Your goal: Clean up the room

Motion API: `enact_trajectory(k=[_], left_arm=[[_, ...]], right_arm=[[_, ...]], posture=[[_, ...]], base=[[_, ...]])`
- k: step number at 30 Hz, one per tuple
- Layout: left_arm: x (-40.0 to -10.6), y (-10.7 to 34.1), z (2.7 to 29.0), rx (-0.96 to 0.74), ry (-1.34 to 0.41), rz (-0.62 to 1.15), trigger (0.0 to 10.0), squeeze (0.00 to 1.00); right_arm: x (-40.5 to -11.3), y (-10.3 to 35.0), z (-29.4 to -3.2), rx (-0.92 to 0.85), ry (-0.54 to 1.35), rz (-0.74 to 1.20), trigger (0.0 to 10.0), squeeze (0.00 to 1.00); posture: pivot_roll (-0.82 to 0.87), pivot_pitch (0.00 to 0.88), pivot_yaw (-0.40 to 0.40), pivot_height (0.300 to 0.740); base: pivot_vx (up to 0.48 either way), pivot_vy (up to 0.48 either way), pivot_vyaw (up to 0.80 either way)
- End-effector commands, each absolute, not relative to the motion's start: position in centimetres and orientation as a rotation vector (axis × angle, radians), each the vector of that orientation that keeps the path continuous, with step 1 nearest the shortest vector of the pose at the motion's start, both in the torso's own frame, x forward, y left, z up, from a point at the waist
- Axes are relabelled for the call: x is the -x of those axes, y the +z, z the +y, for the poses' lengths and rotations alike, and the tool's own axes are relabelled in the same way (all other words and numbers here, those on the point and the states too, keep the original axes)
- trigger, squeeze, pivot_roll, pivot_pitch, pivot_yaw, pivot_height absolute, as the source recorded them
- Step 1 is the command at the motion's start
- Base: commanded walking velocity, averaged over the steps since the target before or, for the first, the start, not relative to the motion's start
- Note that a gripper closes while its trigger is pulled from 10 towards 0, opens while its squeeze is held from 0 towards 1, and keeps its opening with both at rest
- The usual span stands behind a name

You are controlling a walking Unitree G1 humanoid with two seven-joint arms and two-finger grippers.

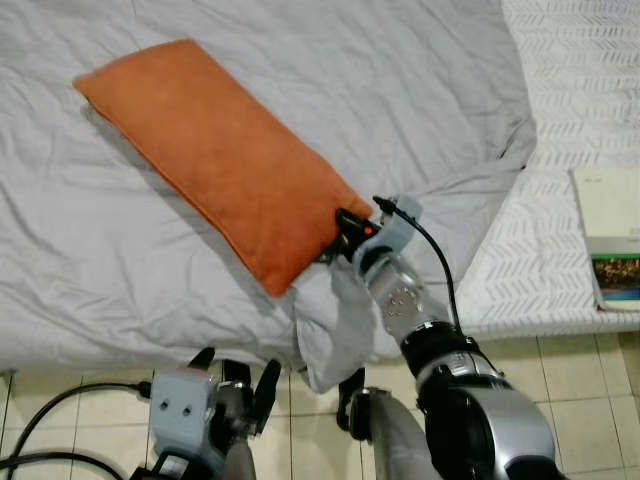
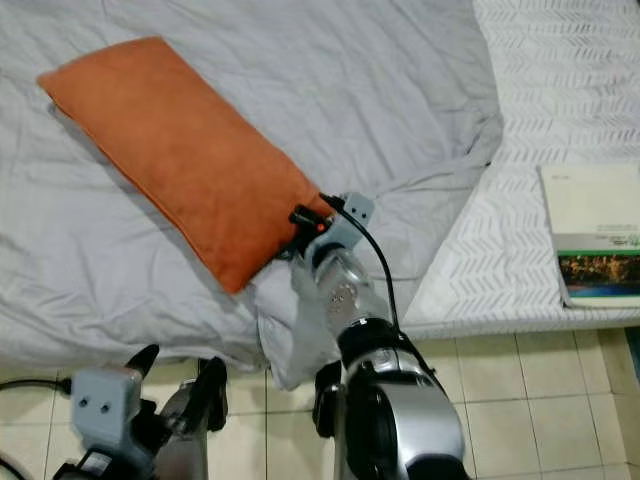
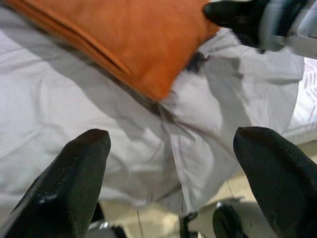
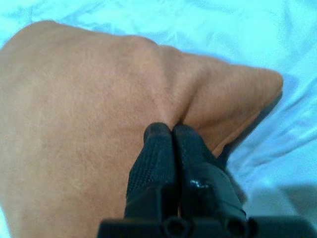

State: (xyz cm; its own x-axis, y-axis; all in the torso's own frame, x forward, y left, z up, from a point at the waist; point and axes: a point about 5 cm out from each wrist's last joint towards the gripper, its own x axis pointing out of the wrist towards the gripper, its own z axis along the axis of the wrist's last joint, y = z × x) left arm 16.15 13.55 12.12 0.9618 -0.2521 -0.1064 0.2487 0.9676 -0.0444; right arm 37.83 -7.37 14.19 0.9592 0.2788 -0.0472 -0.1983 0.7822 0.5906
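Observation:
An orange pillow [image 1: 215, 160] lies slantwise on the grey bed sheet [image 1: 380, 90], its near corner close to the bed's front edge. My right gripper [image 1: 345, 228] is shut by the pillow's right corner; in the right wrist view its fingertips [image 4: 171, 134] pinch a fold of the orange pillow [image 4: 84, 124]. My left gripper [image 1: 235, 370] is in front of the bed over the floor, with its fingers [image 3: 74, 173] wide open and nothing between them. The left wrist view looks down at the pillow's corner [image 3: 148, 49].
A white patterned mattress [image 1: 570, 120] lies bare to the right, with a book [image 1: 608, 235] on it near its front edge. A flap of the sheet [image 1: 335, 320] hangs over the bed's edge. Beige floor tiles [image 1: 560, 370] run below.

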Motion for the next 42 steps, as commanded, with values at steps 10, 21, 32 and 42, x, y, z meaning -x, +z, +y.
enact_trajectory(k=[10, 21, 32, 42], left_arm=[[-21.2, 10.1, 14.2, 0.021, -0.244, 0.079, 10.0, 0.0], [-24.2, 9.1, 13.2, 0.02, -0.289, 0.043, 10.0, 0.0], [-25.4, 9.0, 13.5, 0.009, -0.289, 0.018, 10.0, 0.0], [-25.5, 9.6, 21.6, -0.342, -0.208, 0.064, 10.0, 0.0]], right_arm=[[-31.5, 13.2, -2.6, -0.768, 0.418, 0.266, 0.0, 0.0], [-30.5, 13.9, -8.1, -0.657, 0.357, 0.241, 0.0, 0.0], [-28.3, 10.0, -5.0, -0.777, 0.499, 0.525, 0.0, 0.0], [-28.2, 8.7, 1.5, -0.716, 0.774, 0.673, 0.0, 0.0]], posture=[[0.06, 0.252, -0.129, 0.74], [0.01, 0.169, -0.107, 0.74], [0.01, 0.151, -0.09, 0.74], [0.08, 0.158, -0.091, 0.74]], base=[[0.0, 0.0, 0.0], [0.0, 0.0, 0.0], [0.0, 0.0, 0.0], [0.0, 0.0, 0.0]])
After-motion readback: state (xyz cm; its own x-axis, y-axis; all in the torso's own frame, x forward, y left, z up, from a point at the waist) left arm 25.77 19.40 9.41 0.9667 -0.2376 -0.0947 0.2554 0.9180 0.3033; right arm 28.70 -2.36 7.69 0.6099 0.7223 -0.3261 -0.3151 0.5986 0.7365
